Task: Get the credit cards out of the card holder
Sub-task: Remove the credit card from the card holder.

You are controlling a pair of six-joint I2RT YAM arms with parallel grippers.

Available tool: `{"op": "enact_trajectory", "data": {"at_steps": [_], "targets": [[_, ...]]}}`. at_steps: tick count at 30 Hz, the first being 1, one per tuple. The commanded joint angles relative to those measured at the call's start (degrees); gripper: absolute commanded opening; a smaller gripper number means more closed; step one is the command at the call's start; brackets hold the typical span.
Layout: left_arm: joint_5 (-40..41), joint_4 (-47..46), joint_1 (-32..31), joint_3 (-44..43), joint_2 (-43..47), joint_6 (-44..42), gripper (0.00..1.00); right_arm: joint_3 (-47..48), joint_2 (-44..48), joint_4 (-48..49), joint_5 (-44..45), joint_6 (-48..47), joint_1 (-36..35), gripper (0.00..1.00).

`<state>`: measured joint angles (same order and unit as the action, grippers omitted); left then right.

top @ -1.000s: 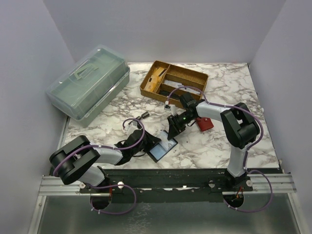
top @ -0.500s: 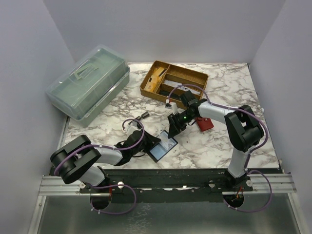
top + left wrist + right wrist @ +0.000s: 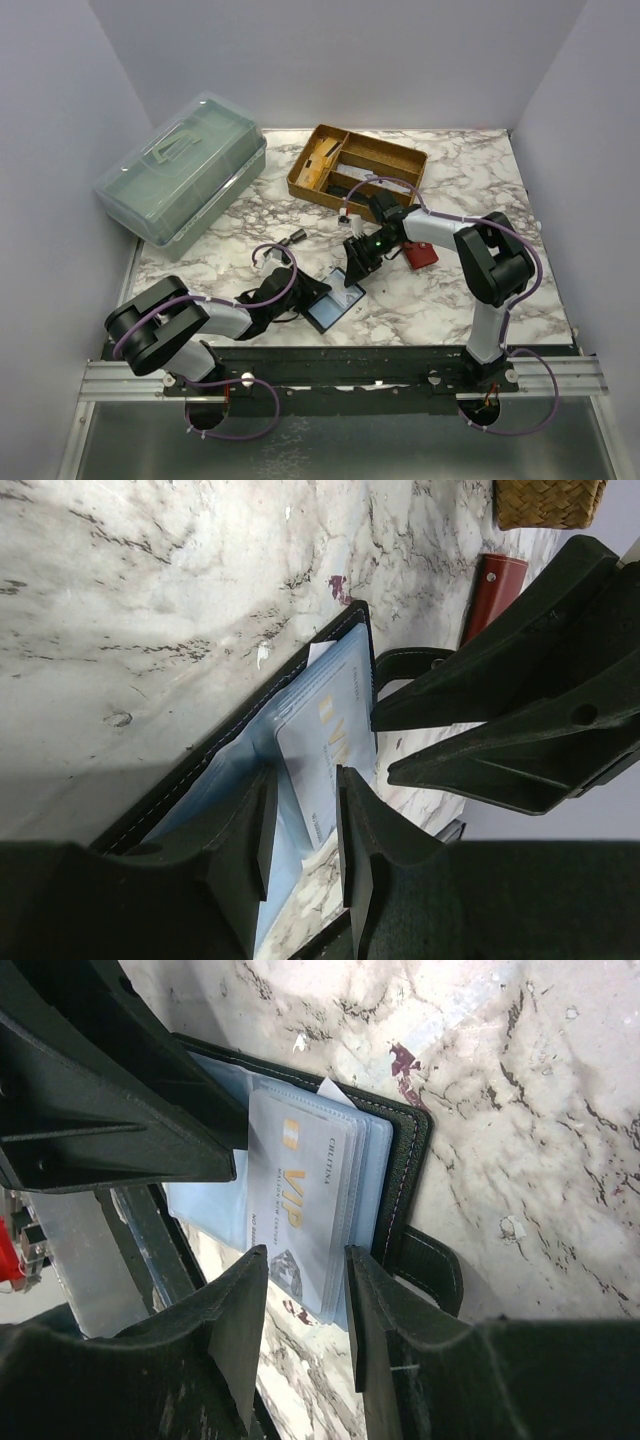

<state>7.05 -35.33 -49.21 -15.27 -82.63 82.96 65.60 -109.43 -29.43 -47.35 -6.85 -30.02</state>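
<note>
The top credit card (image 3: 300, 1195), pale blue-grey with "VIP" printed along it, lies face up among the clear sleeves of the open card holder (image 3: 408, 1150). The holder rests flat on the marble table (image 3: 520, 1110) between the two arms. The card's long axis runs straight toward the right gripper (image 3: 303, 1285), and its near short end sits in the gap between that gripper's fingers. These stand partly apart on either side of it, and I cannot tell whether they press the card's edges or merely straddle them. The left gripper (image 3: 300, 825) comes in from the opposite end, its fingers also partly apart over the sleeves. I cannot tell whether it has hold of anything either. The right arm looks better placed to draw the card. In my judgement the pull should run along the card's length, out of the sleeve, while the left arm holds the holder down.
</note>
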Motion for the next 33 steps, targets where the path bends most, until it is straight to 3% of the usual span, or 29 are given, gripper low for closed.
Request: {"op": "enact_trajectory", "data": {"at_steps": [1,22,31,33], "targets": [[-1.4,-0.3,-0.1,0.4,-1.2,0.0,0.36,-0.6,-1.2,0.4,0.2,0.5,-0.8,0.43],[-1.5,-2.1,-0.2,1.1,-1.3,0.1,0.36,-1.2,-0.1,3.0,-7.3,6.4,-2.1,0.4],[-1.2,-8.1,-0.1,4.3,-0.9,1.8,0.36,-1.8,-1.7,4.2,-6.4,10.0,-2.0,0.33],[-1.1,-9.5,0.0,4.8,-1.0,2.0,0.37,-1.9,-1.8,4.5,-6.8,10.4,-2.1,0.24]]}}
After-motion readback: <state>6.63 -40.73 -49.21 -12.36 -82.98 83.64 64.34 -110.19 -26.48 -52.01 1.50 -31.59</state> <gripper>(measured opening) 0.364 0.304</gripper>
